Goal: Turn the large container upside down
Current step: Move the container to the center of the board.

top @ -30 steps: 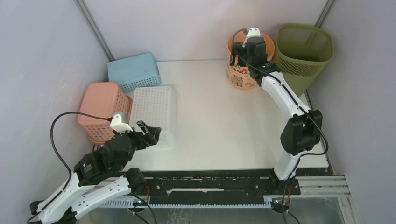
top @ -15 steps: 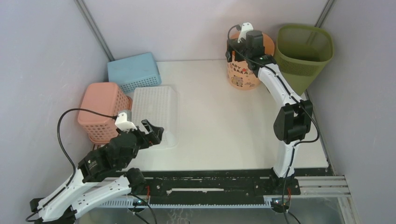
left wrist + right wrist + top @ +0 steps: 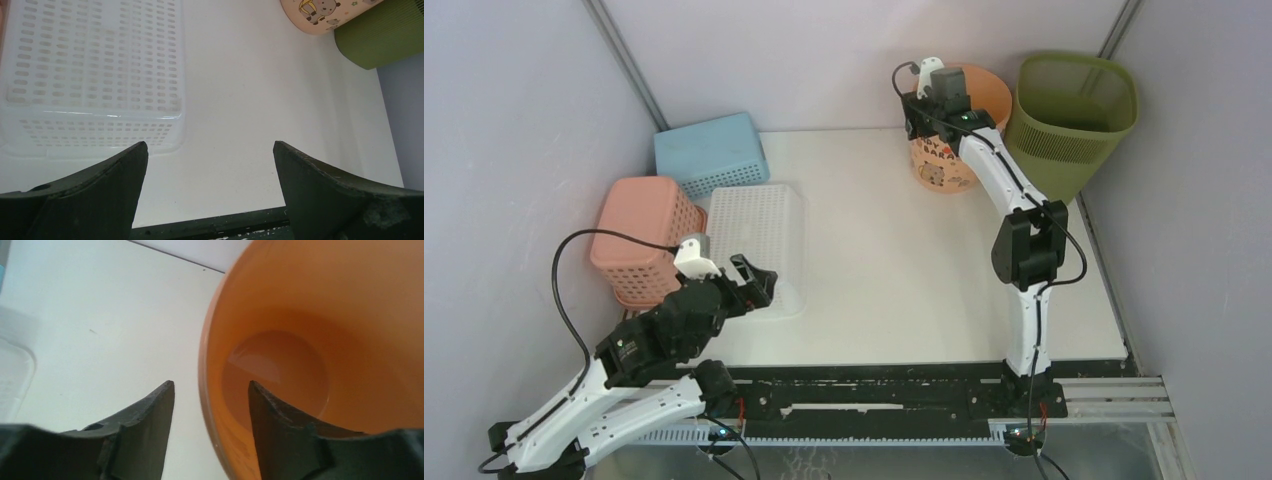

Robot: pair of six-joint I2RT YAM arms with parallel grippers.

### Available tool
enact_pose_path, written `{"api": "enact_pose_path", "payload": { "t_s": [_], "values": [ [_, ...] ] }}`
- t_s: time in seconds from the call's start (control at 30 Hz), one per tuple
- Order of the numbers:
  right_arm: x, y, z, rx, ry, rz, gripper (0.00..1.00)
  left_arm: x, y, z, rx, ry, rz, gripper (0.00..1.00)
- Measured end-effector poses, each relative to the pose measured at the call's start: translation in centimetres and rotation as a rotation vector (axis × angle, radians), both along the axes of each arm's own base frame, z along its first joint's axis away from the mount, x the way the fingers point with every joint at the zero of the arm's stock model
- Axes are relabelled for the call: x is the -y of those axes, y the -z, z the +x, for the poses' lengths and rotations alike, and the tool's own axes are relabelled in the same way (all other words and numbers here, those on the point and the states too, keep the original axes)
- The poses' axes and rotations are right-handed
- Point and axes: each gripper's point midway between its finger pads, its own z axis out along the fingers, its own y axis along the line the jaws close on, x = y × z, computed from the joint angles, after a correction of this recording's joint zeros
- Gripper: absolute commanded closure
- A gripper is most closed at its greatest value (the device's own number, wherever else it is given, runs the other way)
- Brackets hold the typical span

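The large container, an olive-green bin (image 3: 1074,120) with a mesh upper band, stands upright with its mouth up at the back right corner. A part of its side shows in the left wrist view (image 3: 385,40). My right gripper (image 3: 924,112) is open above the left rim of the round peach bucket (image 3: 944,165), left of the bin and apart from it. In the right wrist view the gripper (image 3: 210,383) straddles the bucket's rim (image 3: 206,360), one finger outside and one inside, holding nothing. My left gripper (image 3: 759,285) is open and empty, raised well above the table at the front left (image 3: 210,145).
A blue basket (image 3: 711,152), a pink basket (image 3: 642,235) and a white basket (image 3: 754,235), all upside down, lie at the left. The white one is just ahead of the left gripper (image 3: 95,65). The enclosure walls stand close behind and right of the bin.
My right gripper has moved left, from over the bucket's middle to its left rim. My left gripper has crept slightly forward.
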Motion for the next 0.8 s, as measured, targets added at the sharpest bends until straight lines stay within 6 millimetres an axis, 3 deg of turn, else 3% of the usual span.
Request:
{"api": "enact_pose_path", "payload": {
  "t_s": [0.1, 0.23, 0.57, 0.8],
  "values": [
    [0.4, 0.3, 0.2, -0.008, 0.01, -0.035, 0.78, 0.1, 0.0, 0.1, 0.001, 0.0, -0.002, 0.0],
    [0.5, 0.2, 0.4, -0.014, 0.01, -0.055, 0.99, 0.4, 0.0, 0.3, 0.0, 0.0, -0.001, 0.0],
    [-1.4, 0.5, -1.4, -0.06, -0.034, -0.071, 1.0, 0.5, 0.0, 0.3, 0.002, 0.0, -0.005, 0.0],
    [-3.8, 0.0, -5.1, -0.134, -0.089, -0.077, 1.0, 0.3, 0.3, 0.1, 0.006, 0.0, -0.02, 0.0]
  ]
}}
